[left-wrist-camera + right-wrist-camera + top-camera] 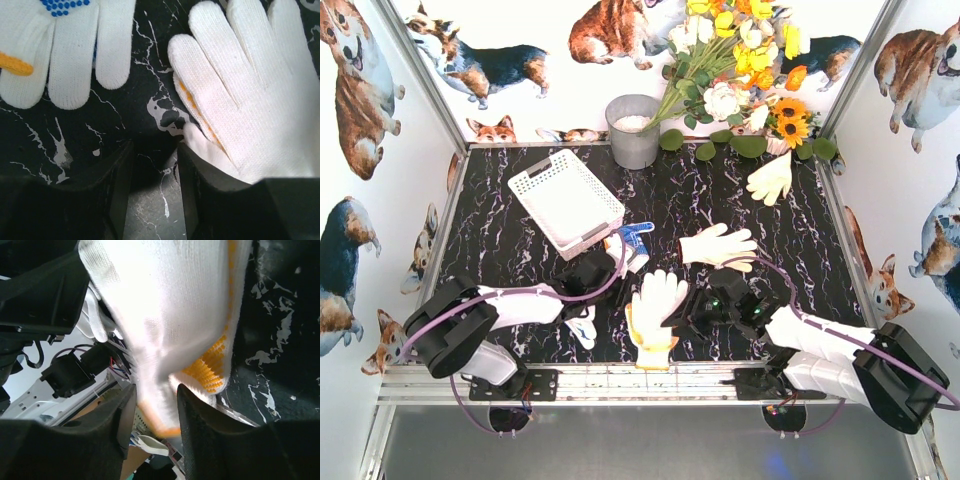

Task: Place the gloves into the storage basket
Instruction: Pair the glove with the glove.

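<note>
Table (500, 240), black marble-patterned top, bearing all items; storage basket (565, 200), white, lattice-sided, far left of centre, set diagonally with its long axis running far-left to near-right, no glove in it; flowers (730, 70) and grey bucket (633, 140) along the far edge; white glove with orange cuff (655, 312), near centre between the two arms, long axis near-to-far, fingers pointing to the far side, cuff at the table's near edge; cream glove (717, 245), just beyond it and right of centre, long axis left-to-right, fingers pointing right; second cream glove (772, 180), far right beside the flowers, lying slantwise; blue-and-white glove (634, 240), just beside the basket's near corner, fingertips toward the left gripper (155, 152); small white glove (583, 328), partly under the left arm, direction unclear; left gripper low over the table, jaws parted on bare tabletop, holding nothing; right gripper (156, 392) at the orange-cuffed glove's right edge, jaws standing apart with cuff-end fabric between them, whether they pinch it cannot be told
</note>
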